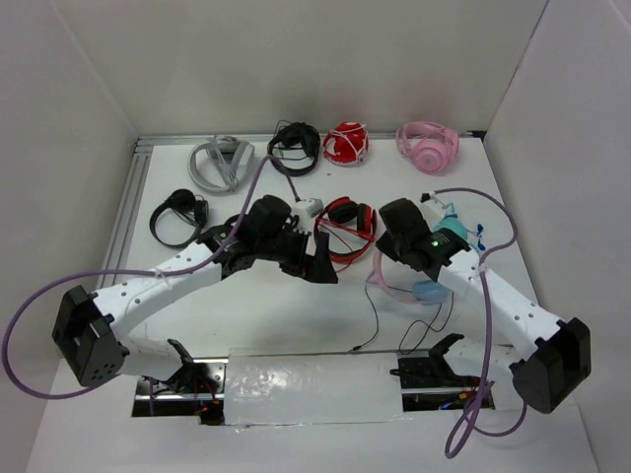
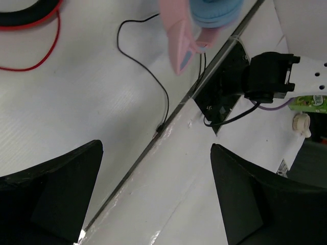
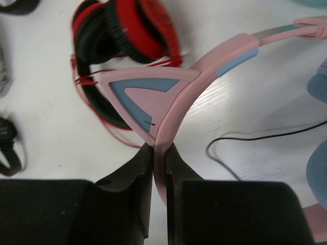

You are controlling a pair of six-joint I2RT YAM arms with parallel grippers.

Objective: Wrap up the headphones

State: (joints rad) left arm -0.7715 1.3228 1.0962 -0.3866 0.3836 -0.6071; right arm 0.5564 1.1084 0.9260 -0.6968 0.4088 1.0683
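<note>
White bench [image 1: 296, 310] holds, at right, pink cat-eared headphones with light blue cups [image 1: 431, 292]. The right tool [image 3: 159, 153] grips their headband [image 3: 204, 71], and the left tool [image 2: 156, 153] hangs released over their thin black cable [image 2: 148, 76].

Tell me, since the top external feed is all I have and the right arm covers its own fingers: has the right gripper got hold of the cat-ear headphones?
Observer: Yes. The right wrist view shows the right gripper shut on the cat-ear headphones, pinching the pink headband just below one cat ear.
Operator: Is the left gripper holding the cable?
Observer: No. In the left wrist view the left gripper is open with nothing between its fingers. The thin black cable lies loose on the table ahead of it.
</note>
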